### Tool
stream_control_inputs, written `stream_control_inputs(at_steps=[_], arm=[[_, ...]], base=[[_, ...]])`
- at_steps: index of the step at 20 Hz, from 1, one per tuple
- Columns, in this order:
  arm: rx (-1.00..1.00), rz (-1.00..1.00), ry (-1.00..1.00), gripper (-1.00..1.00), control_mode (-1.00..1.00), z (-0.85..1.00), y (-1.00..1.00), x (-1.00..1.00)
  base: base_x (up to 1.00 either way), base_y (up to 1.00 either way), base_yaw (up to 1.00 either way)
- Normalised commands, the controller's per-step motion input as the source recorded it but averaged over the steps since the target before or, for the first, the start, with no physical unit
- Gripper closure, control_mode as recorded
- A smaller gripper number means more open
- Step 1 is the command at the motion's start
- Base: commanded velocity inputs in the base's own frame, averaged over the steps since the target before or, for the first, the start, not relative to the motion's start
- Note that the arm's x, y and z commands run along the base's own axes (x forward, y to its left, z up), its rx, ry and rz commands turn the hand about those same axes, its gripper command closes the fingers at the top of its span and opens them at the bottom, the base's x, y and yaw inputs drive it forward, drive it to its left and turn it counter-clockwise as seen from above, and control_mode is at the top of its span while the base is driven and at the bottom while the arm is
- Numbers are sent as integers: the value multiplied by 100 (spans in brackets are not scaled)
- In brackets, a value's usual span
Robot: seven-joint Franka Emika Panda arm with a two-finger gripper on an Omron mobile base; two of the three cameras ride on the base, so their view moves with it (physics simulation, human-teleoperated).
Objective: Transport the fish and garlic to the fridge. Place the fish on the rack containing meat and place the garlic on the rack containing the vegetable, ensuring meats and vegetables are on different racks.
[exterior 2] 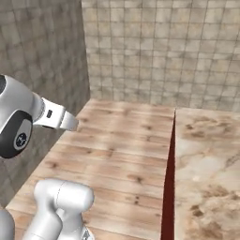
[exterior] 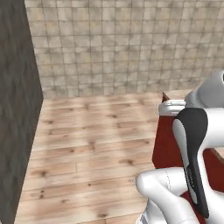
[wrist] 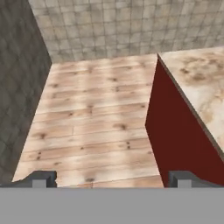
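Observation:
The fish, the garlic and the fridge are out of view. My gripper (wrist: 113, 179) is open, with its two dark fingertips (wrist: 43, 178) standing far apart at the bottom of the hand view and nothing between them. It hangs above a wooden floor (wrist: 87, 113) and looks down at it, just left of a red counter's corner. My white arm (exterior: 192, 144) rises at the lower right of the left base view.
A red-sided counter (wrist: 175, 131) with a beige marble top (exterior 2: 211, 154) stands to the right. Beige tiled wall (exterior: 113, 43) closes the back. A darker grey tiled wall (exterior: 17, 109) runs along the left. The wooden floor lies between them.

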Motion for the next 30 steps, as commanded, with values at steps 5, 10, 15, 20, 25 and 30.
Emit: stream_control_inputs(at_steps=[5, 10, 15, 20, 25, 30], arm=[[0, 0, 0, -100, 100, 0, 0, 0], [0, 0, 0, -100, 100, 0, 0, 0], [0, 0, 0, -100, 100, 0, 0, 0], [0, 0, 0, -100, 100, 0, 0, 0], [0, 0, 0, -100, 100, 0, 0, 0], [0, 0, 0, -100, 100, 0, 0, 0]], base=[[38, 20, -91], [99, 89, -55], [100, 100, -41], [100, 100, -44], [100, 100, -43], [98, 100, -31]])
